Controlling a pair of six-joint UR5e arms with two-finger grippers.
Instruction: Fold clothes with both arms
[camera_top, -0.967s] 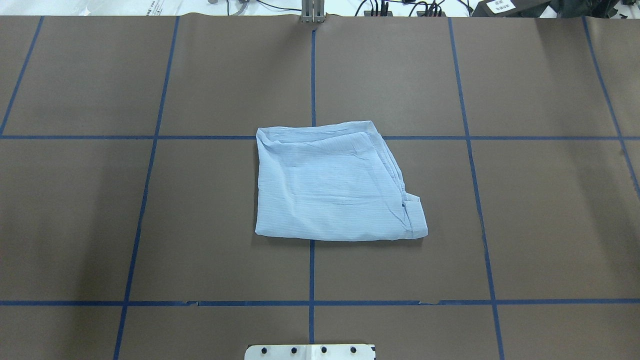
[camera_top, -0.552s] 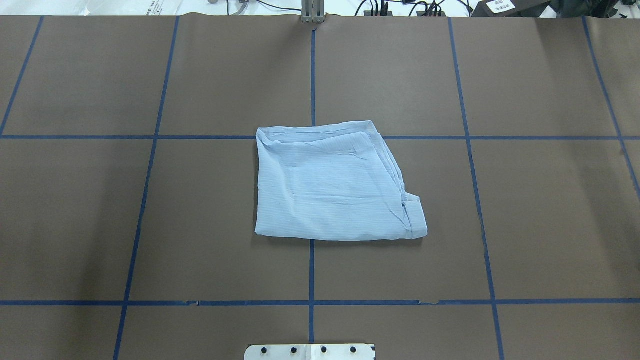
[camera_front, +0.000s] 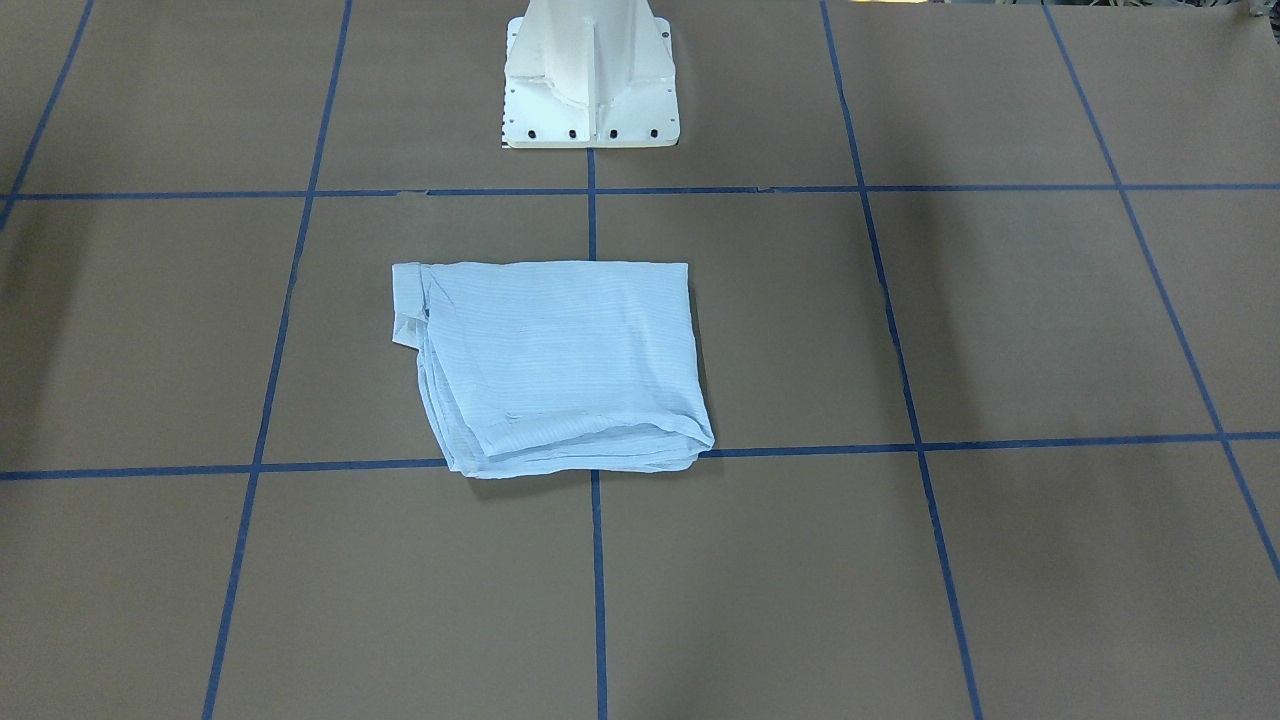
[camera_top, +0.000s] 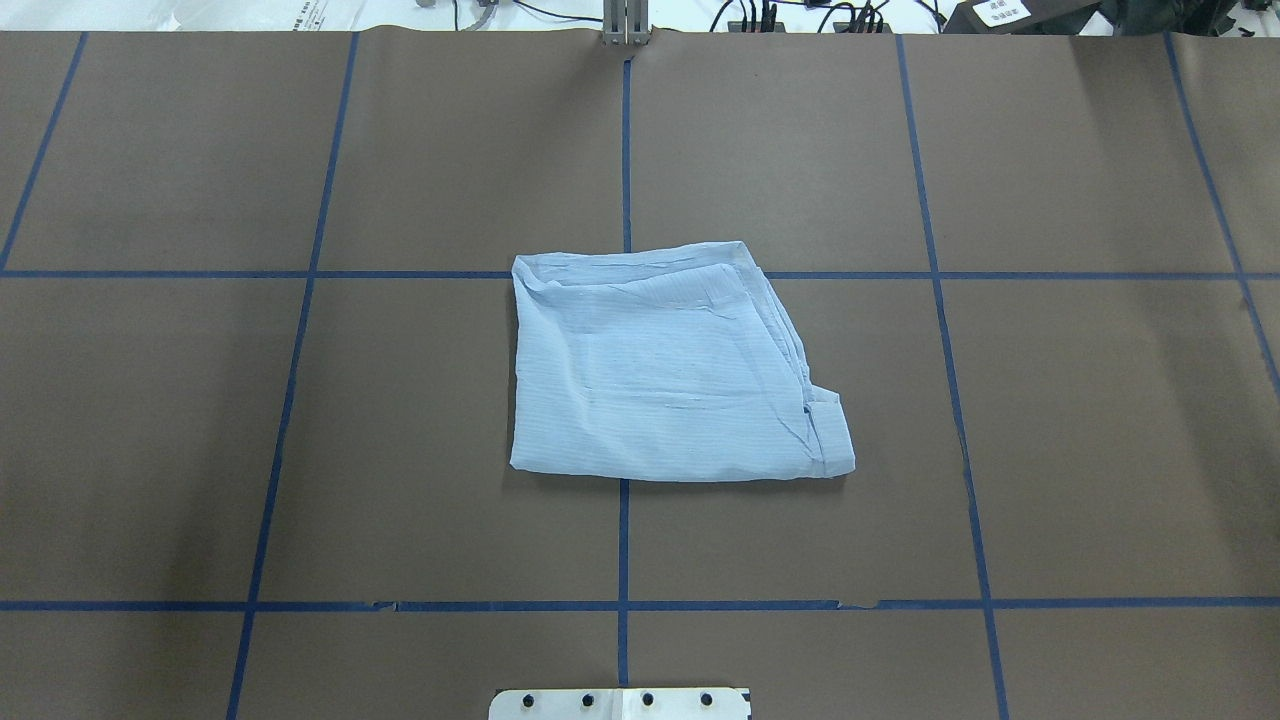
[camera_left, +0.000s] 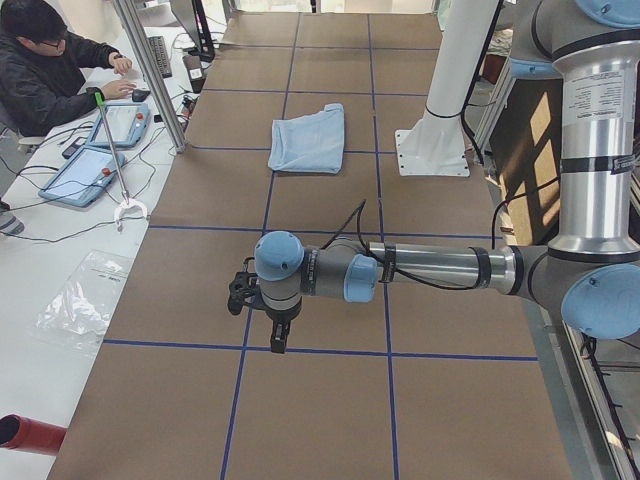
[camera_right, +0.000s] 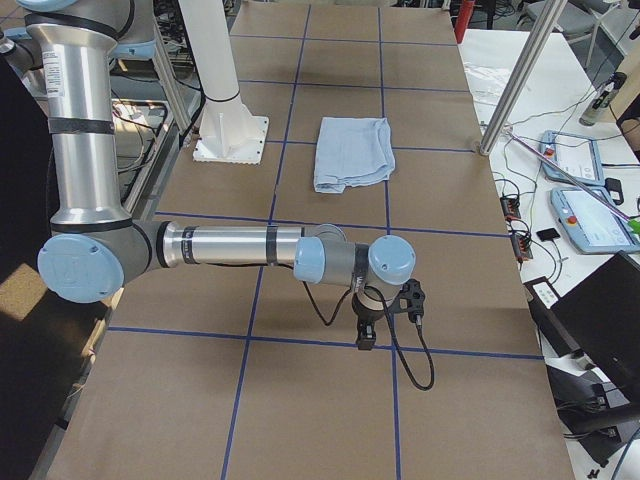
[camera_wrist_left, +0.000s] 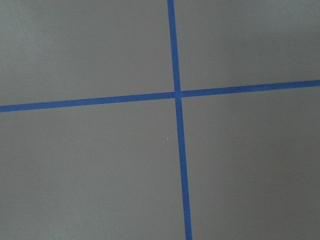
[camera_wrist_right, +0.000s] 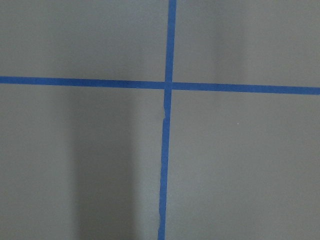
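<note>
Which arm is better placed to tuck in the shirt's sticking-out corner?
Right, probably: the shirt lies mostly right of the centre line, and that corner is on its right side. The left arm and right arm both hang far off.

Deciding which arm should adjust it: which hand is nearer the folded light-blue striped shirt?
Right, probably. The left hand and right hand hover over tape crossings at opposite ends of the table, seemingly equally far out, but the light-blue striped shirt lies mostly right of centre.

- Our left arm (camera_left: 430, 268) reaches out level, left gripper (camera_left: 279, 342) pointing down, well apart from the shirt (camera_left: 310, 138).
- Our right arm (camera_right: 230, 245) likewise, right gripper (camera_right: 365, 340) down; both grippers open.
</note>
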